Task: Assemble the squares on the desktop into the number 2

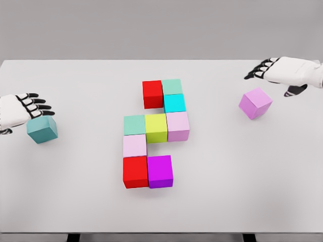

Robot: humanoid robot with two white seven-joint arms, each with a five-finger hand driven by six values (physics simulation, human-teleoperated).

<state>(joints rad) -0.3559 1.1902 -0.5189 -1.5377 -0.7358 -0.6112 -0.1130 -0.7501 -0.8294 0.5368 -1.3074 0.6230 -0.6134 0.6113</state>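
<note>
Head view, white table. Landmark: yellow cube at the centre of a block cluster. Touching its left side, a pale green cube; touching its right, a pale pink cube. Above the pink one, a cyan cube, then a mint cube, with a red cube beside it to the left. Below the pale green one, a lilac cube, then a second red cube with a magenta cube at its right. Far left of yellow, a teal cube under the left hand, fingers spread over its top, not closed. Far right, a tilted violet cube; right hand hovers above it, fingers loosely spread, holding nothing.
</note>
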